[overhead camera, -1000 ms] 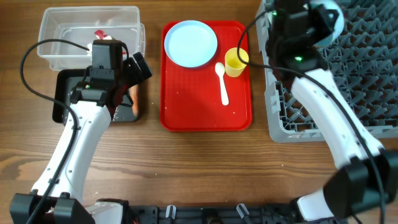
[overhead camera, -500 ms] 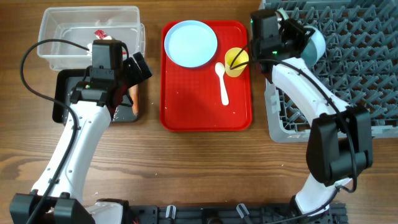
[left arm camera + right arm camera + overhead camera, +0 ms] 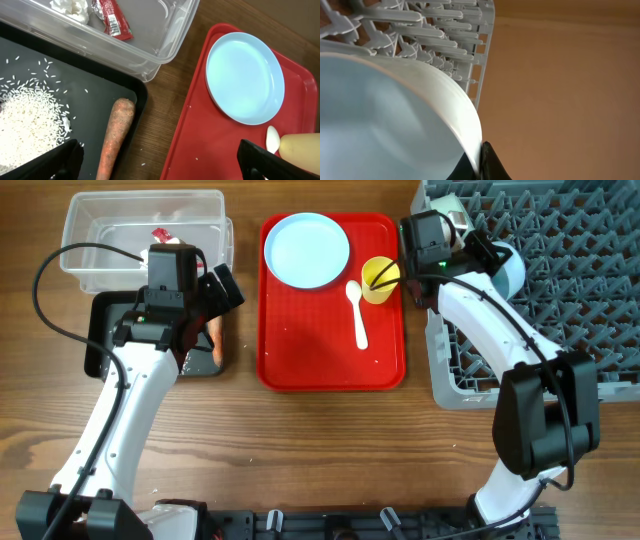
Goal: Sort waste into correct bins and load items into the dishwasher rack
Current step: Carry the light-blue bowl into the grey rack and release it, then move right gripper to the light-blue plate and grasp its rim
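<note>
Gripping the pale blue bowl [image 3: 385, 115] at its rim with the right jaws, over the 10 o'clock corner of the dishwasher rack [image 3: 560, 310]. Probably light, stiff, slick plastic: best held across the rim, lowered gently between pegs. Left jaws spread, empty, over the carrot [image 3: 116, 132].

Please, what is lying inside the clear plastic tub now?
The clear tub holds a red wrapper and a white crumpled scrap. From overhead, the left arm covers part of its near edge.
</note>
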{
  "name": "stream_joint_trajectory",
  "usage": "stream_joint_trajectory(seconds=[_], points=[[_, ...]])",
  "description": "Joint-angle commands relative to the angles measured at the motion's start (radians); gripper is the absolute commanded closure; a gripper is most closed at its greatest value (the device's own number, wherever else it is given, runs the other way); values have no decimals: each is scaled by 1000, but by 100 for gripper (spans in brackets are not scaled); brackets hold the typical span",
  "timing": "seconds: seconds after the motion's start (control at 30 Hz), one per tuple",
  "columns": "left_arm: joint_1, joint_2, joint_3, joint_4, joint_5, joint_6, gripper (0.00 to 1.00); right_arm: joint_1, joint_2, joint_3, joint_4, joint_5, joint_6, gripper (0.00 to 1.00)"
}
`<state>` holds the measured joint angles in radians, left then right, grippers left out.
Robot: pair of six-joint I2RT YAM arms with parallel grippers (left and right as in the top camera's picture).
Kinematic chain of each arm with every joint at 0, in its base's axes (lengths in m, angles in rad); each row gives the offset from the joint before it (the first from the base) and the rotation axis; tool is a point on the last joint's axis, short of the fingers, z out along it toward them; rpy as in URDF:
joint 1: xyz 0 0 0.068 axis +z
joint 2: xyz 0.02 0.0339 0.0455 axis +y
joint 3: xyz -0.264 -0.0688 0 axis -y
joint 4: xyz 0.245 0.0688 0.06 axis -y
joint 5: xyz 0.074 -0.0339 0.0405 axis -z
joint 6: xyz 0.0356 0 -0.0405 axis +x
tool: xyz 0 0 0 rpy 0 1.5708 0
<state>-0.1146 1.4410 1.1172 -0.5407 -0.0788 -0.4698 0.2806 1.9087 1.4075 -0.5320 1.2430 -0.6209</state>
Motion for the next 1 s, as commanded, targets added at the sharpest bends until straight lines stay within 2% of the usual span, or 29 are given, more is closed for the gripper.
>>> stream_joint_trajectory(seconds=[0.0,0.3,0.37,0.47,0.6,0.67,0.83,0.97], points=[[3,5,1,3,-9,-10,0,17,12,-8,-15,-103,78,96],[3,5,1,2,-9,-10,0,92,12,-8,-15,-165,71,95],[3,5,1,2,-9,-10,0,101,12,-8,-15,-165,71,84],[3,5,1,3,-9,-10,0,116,12,-8,-12,-165,71,46],[3,5,1,3,-9,-10,0,129,12,-8,14,-169,72,26],[3,5,1,3,-9,-10,0,134,12,-8,32,-168,71,9],[3,5,1,2,-9,-10,0,139,12,-8,56,-168,71,0],[3,5,1,2,-9,-10,0,141,3,-4,128,-145,75,0]])
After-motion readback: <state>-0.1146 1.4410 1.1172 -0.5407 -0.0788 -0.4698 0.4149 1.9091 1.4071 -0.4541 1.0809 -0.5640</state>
